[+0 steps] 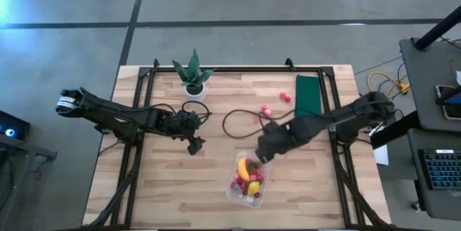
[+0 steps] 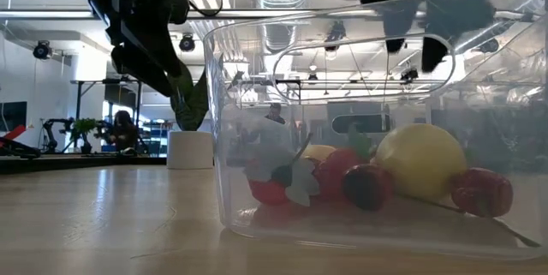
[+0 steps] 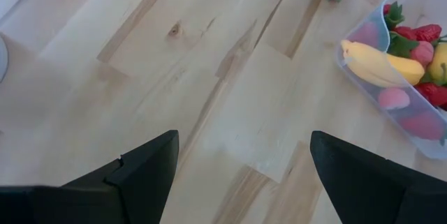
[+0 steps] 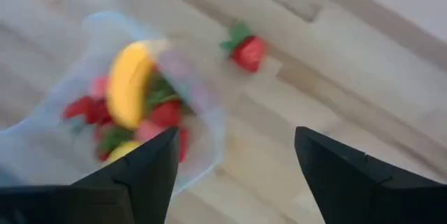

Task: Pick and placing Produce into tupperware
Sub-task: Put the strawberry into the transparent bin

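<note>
Both arms are dark, almost black, built of chunky jointed segments. The left arm (image 1: 119,116) carries a white band near its outer end, and thin black cables loop beside its wrist. The right arm (image 1: 338,119) has bulkier housings. The wrist views show matte black, wedge-shaped fingers (image 3: 143,175).

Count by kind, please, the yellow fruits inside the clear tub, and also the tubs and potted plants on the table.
Banana: 1
Lemon-like fruit: 1
Clear tub: 1
Potted plant: 1
Total: 4
</note>
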Tool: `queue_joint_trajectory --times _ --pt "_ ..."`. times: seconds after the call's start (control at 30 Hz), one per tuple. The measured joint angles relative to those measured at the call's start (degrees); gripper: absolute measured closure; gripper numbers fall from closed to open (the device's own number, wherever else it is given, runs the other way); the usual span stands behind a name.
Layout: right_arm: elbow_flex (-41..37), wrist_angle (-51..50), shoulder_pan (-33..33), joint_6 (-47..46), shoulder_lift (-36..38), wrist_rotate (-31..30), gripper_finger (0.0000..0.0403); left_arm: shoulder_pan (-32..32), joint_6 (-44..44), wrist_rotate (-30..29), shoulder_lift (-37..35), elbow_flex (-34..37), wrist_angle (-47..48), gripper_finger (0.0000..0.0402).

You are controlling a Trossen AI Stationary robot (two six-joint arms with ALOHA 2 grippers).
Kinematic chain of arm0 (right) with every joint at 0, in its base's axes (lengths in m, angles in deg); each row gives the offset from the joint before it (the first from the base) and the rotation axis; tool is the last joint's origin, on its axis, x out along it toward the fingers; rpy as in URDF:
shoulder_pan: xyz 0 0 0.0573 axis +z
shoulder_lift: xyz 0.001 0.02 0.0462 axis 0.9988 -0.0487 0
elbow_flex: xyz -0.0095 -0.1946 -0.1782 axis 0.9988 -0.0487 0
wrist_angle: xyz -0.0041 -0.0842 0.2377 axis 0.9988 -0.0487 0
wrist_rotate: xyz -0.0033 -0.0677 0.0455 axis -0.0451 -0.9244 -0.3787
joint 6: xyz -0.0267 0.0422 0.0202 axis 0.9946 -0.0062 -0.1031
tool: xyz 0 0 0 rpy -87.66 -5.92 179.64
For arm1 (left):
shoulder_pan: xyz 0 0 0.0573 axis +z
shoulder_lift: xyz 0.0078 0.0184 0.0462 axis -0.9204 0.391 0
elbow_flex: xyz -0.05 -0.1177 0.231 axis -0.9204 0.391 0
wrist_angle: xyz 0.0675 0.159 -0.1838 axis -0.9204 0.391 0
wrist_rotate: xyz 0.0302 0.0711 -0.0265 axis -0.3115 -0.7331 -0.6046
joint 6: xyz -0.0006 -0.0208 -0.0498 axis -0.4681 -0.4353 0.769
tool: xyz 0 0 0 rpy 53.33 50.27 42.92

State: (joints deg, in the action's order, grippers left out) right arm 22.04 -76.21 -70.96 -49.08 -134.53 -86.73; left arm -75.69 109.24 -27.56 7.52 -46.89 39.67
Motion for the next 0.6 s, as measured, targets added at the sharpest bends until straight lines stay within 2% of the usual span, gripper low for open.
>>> queue_joint_trajectory --times 0.3,0.6 --pt "-0.3 0.4 -5.7 9.8 -7.3 1.5 0.0128 0.0 -2.0 0.0 0.0 0.0 0.0 0.0093" --pt "-0.2 3.4 -6.3 16.7 -13.4 6.2 0.0141 0.0 -2.9 0.0 0.0 0.0 0.1 0.0093"
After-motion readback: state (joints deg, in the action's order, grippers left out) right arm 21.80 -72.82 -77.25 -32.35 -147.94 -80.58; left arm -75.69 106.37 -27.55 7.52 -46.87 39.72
